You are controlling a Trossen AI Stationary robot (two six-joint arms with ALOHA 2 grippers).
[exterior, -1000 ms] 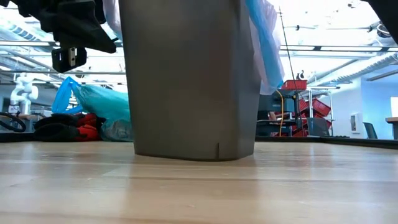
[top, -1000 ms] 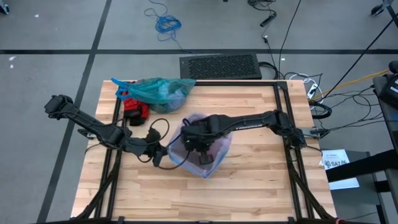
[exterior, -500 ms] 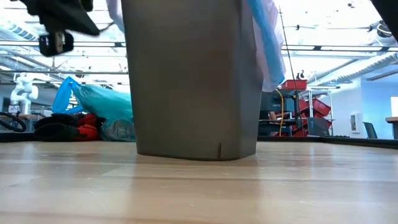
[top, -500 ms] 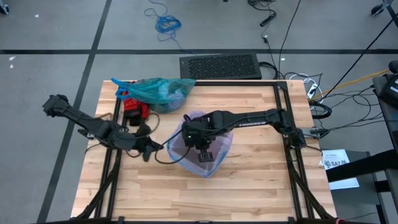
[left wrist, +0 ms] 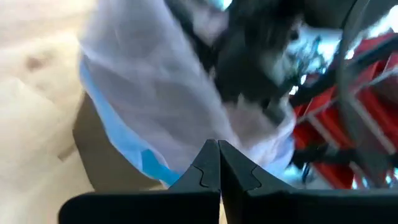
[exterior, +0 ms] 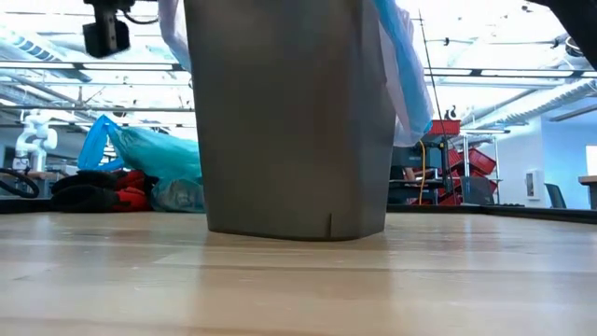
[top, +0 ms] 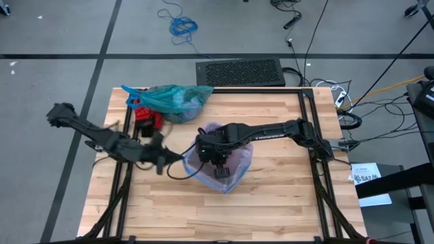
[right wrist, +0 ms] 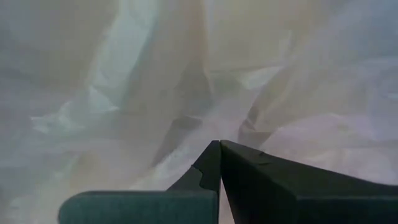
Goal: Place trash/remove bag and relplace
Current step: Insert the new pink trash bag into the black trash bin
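**Teal-green bag set aside, pink liner being seated**

Teal-green crinkly plastic bag (top: pixel 173 99) lay filled at the table's far edge, well apart from both grippers, beside a red-and-black item (top: pixel 147 120). Right gripper (right wrist: pixel 219 148), fingers pressed together and holding nothing, sat inside the grey plastic bin (exterior: pixel 284 121), surrounded by its pale pink translucent liner (top: pixel 237 152). Left gripper (left wrist: pixel 218 149), also pressed together, hovered just beside the bin. Judgement: push the liner down gently, avoiding tears, while steadying the rim.
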